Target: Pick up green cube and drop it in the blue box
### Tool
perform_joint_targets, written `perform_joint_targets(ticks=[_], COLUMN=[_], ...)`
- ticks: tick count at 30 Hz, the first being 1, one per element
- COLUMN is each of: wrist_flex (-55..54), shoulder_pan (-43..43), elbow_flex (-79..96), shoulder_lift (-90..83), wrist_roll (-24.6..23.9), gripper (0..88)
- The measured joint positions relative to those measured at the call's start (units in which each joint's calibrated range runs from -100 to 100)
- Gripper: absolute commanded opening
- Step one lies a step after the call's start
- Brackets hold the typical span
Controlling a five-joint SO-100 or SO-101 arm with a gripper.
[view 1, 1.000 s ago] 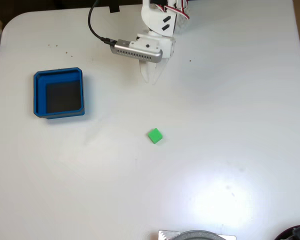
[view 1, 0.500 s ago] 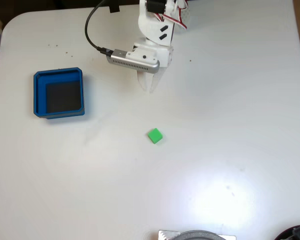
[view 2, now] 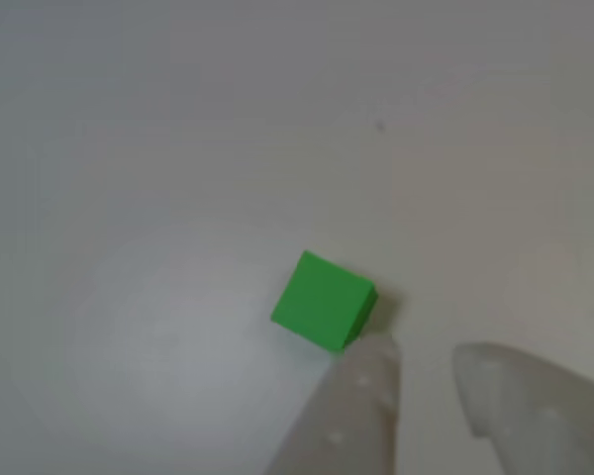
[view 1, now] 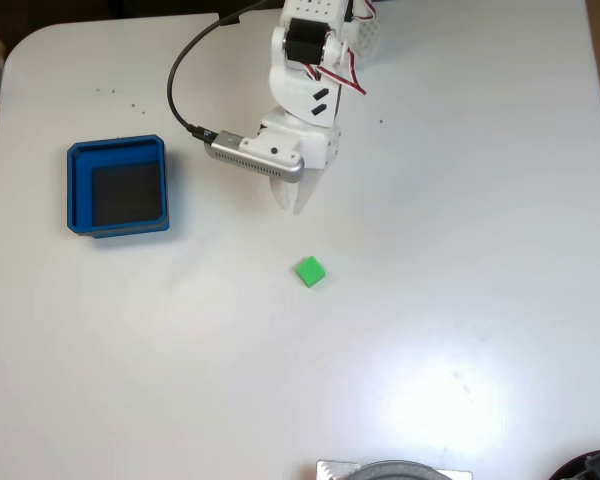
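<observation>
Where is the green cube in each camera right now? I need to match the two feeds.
Fixed view: the green cube lies on the white table, just below centre, short of the hand.
Other view: the green cube sits just below centre, up and left of the hand.
Shared landmark: the hand's pale fingertips, nearest the cube in both.

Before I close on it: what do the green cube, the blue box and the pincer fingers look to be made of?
Green cube: likely matte plastic or foam; flat even colour, crisp edges, no gloss. Blue box: probably 3D-printed plastic; thick uniform walls, chamfered corners, dull dark floor. Pincer fingers: translucent, milky plastic, as the table's tone shows through them. Hardness cannot be judged from the look.
</observation>
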Motion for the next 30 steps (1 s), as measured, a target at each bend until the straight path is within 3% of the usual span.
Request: perform_joint_targets(ticks=[12, 30], wrist_flex=[0.0, 0.2], shoulder_pan=[-0.6, -5.4], elbow_flex=[-6.7, -10.6], shoulder_lift=[6.5, 14.6], wrist_roll=[-5.9, -8.7], gripper=[1.3, 1.4])
